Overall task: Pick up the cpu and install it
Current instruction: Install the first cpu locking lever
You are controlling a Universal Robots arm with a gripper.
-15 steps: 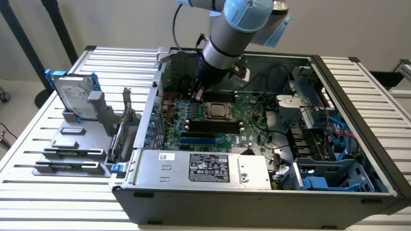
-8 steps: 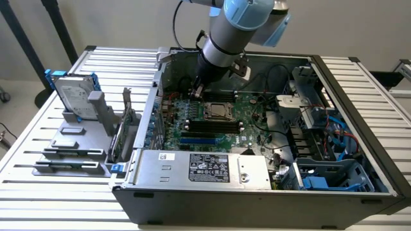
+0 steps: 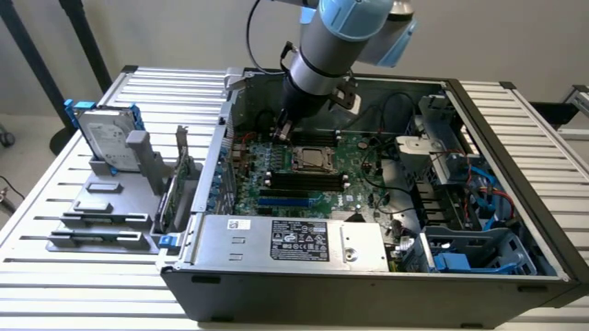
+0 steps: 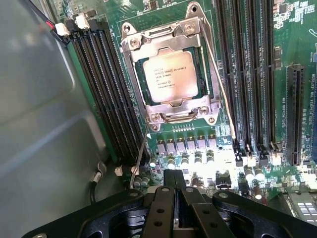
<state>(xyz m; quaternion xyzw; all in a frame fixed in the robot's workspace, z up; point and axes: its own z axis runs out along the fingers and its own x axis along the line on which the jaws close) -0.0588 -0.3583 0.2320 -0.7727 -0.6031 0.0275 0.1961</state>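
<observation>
The cpu [image 4: 167, 77], a flat square chip with a silver-grey printed top, lies in its socket on the green motherboard [image 4: 292, 29]. A silver metal load frame [image 4: 163, 42] sits around and over its edges. In the exterior view the cpu [image 3: 313, 157] is in the middle of the open computer case. My gripper [image 4: 174, 174] hangs above the board beside the socket, shut, with nothing between its fingers. From the exterior view the gripper [image 3: 283, 132] is just off the socket's far corner, toward that view's left.
Black memory slots [image 4: 106, 94] flank the socket on both sides. The case's grey side wall [image 4: 39, 124] is close by. A power supply [image 3: 294, 238] fills the near end of the case and a drive cage [image 3: 456, 162] the exterior view's right. A hard drive [image 3: 106, 134] stands on a grey holder outside.
</observation>
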